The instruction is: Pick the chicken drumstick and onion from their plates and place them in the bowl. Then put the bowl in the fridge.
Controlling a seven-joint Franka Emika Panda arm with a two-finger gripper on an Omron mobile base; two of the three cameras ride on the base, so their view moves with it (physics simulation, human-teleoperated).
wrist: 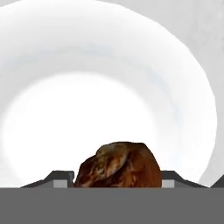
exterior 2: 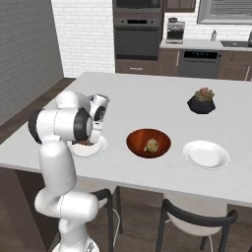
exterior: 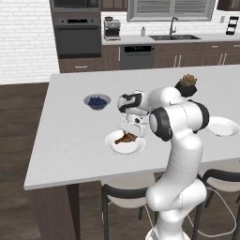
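You've got the gripper [exterior: 130, 136] down on the near plate [exterior: 124, 145] with its jaws straddling the chicken drumstick [wrist: 119, 166], one tip each side, contact unclear so I can't tell if it's gripped; onion [exterior 2: 151, 145] sits in the bowl [exterior 2: 148, 143] on the tabletop [exterior 2: 147, 98].

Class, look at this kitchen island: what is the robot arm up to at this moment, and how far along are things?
The gripper is down over the chicken drumstick, which lies on its white plate near the island's front edge. In the hand view a finger sits on either side of the meat, but a firm grip cannot be confirmed. The onion already lies in the wooden bowl, and the other plate beside the bowl has nothing on it. The drumstick is not yet lifted.
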